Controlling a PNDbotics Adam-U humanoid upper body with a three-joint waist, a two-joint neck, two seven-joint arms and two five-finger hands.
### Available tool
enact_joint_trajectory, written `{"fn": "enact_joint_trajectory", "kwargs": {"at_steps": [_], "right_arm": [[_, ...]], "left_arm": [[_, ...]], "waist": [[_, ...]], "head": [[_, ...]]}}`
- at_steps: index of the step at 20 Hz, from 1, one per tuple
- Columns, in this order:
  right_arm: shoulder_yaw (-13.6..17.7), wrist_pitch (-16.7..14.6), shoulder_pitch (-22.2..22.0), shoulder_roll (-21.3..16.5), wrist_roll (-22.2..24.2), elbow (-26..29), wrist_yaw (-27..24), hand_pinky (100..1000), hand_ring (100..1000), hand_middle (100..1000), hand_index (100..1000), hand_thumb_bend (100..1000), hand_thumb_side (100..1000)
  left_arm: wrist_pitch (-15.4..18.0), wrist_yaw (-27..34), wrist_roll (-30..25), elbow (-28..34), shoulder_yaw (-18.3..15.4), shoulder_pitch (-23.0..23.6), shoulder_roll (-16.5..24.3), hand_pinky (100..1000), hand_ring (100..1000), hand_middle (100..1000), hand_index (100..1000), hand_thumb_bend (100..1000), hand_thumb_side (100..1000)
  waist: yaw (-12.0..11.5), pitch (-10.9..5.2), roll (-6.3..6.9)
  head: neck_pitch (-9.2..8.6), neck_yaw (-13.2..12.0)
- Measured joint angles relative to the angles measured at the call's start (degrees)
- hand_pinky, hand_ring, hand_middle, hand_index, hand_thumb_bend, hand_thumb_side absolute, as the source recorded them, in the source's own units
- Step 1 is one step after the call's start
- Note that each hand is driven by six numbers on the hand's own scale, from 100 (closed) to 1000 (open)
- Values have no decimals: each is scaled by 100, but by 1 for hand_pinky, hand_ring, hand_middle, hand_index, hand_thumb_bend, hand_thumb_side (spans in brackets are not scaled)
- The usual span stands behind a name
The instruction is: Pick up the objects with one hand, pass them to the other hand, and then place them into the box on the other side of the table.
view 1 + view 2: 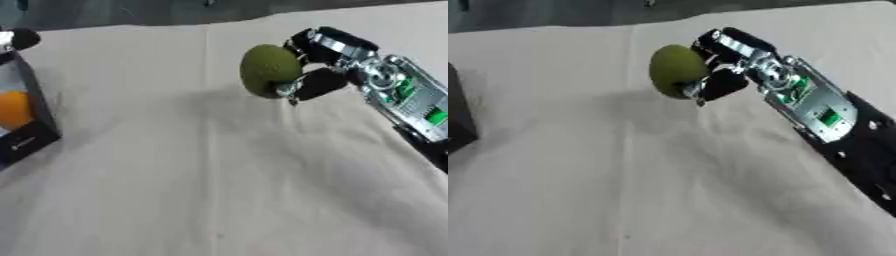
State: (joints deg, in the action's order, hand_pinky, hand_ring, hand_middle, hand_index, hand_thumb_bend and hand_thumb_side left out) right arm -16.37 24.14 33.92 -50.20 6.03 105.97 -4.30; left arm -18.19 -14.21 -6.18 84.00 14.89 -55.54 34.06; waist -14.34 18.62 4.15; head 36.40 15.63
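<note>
A round olive-green fruit (269,69) hangs above the beige tablecloth, held by my right hand (322,59), whose fingers and thumb curl round its right side. The right arm comes in from the right edge, its open casing showing green boards. At the far left stands a dark box (33,131) with an orange object (12,109) inside it. A small black rounded part (24,38) shows at the upper left edge, the tip of my left hand.
The beige cloth (210,190) covers the table, with a crease running down its middle. A dark strip of floor lies beyond the table's far edge (131,15).
</note>
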Motion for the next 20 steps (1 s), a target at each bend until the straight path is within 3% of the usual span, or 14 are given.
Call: {"fn": "enact_joint_trajectory", "kwargs": {"at_steps": [9,10,11,20], "right_arm": [[-40,92,-68,13,-309,401,-89,696,699,436,515,302,100],[-43,104,-68,13,-324,435,-105,697,699,436,515,302,100],[-55,117,-66,13,-338,468,-110,697,699,436,515,303,100],[-211,158,111,72,-346,609,-111,693,695,432,511,302,100]], "left_arm": [[105,-105,-410,17,219,-178,9,800,734,775,794,799,405],[113,-115,-443,17,235,-198,6,800,734,775,794,846,410],[123,-129,-474,17,259,-215,-3,800,734,776,794,800,404],[225,-223,-733,18,448,-441,-203,802,737,776,791,797,408]], "waist": [[88,0,4],[88,0,10],[87,0,17],[-21,0,25]], "head": [[77,-140],[79,-142],[80,-145],[84,-160]]}}
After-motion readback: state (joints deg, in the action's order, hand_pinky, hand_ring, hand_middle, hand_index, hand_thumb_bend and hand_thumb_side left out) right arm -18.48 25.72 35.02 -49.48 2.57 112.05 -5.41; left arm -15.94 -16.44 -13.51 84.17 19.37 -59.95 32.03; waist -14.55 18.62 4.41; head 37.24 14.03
